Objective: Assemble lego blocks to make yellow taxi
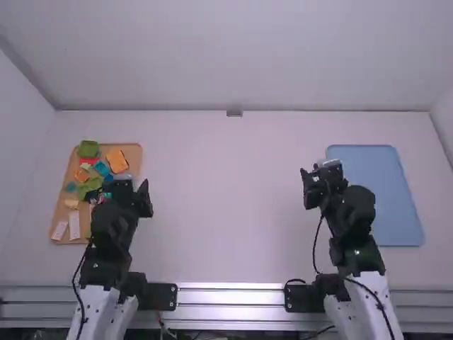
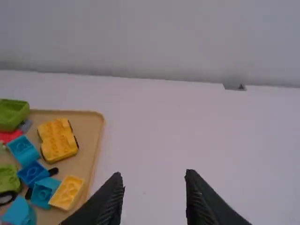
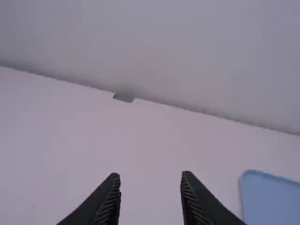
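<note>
- Left gripper [image 2: 152, 174], right gripper [image 3: 149, 175]: jaws partly open, empty
- Grip the yellow wheeled base [image 2: 58, 140] squarely by its sides, avoiding the adjacent blue block [image 2: 23, 149]

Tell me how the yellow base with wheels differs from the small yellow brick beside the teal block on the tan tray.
The yellow base has dark wheels at its sides; the yellow brick shows none. The yellow base is longer, the yellow brick shorter. The yellow base looks deeper in colour, the yellow brick paler. Both have studs and lie on the tan tray.
</note>
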